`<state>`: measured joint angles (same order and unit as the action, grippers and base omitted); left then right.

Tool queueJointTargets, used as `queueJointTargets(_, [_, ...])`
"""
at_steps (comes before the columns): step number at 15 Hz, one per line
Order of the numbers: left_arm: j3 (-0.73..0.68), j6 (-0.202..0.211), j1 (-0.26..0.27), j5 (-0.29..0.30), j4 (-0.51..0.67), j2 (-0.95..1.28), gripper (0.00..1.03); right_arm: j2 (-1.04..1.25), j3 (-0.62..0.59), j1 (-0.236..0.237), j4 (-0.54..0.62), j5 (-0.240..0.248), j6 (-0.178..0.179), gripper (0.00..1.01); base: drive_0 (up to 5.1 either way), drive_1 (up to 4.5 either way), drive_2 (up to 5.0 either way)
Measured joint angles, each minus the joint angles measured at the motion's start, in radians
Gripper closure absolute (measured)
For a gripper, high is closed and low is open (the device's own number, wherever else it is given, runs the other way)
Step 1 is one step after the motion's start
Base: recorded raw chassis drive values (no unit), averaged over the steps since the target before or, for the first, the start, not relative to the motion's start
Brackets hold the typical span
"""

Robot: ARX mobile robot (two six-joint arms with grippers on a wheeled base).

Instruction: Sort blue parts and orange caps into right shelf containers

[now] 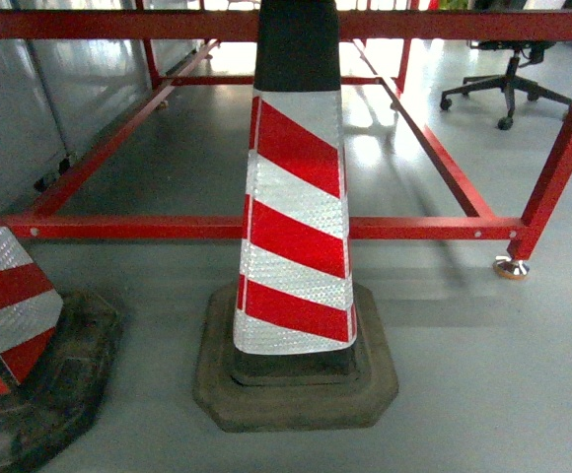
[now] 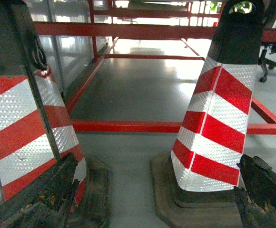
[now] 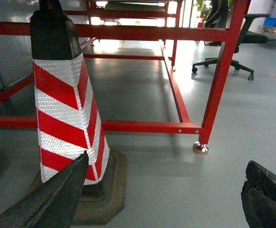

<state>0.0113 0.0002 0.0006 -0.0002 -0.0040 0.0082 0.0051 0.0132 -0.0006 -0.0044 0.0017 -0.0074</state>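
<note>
No blue parts or orange caps show in any view, but blue containers on a shelf show at the top right of the right wrist view. My left gripper [image 2: 158, 164] is open, its worn black fingers [image 2: 38, 199] framing bare grey floor between two traffic cones. My right gripper [image 3: 167, 161] is open too, with nothing between its fingers [image 3: 52, 199], and hangs over the floor beside a cone. Neither gripper appears in the head view.
A red-and-white striped traffic cone [image 1: 296, 217] on a black base stands directly ahead, with a second cone [image 1: 10, 315] at the left. Behind them runs a red-framed table [image 1: 424, 229] with a metal foot [image 3: 201, 148]. An office chair [image 1: 508, 84] stands far right.
</note>
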Motion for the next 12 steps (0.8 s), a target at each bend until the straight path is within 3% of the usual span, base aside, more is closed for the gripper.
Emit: queueJointTargets(12, [0.000,0.000,0.000,0.000,-0.001,0.000,0.05,0.000,0.000,0.000,-0.001,-0.003,0.003,0.03,0.0,0.03,0.0])
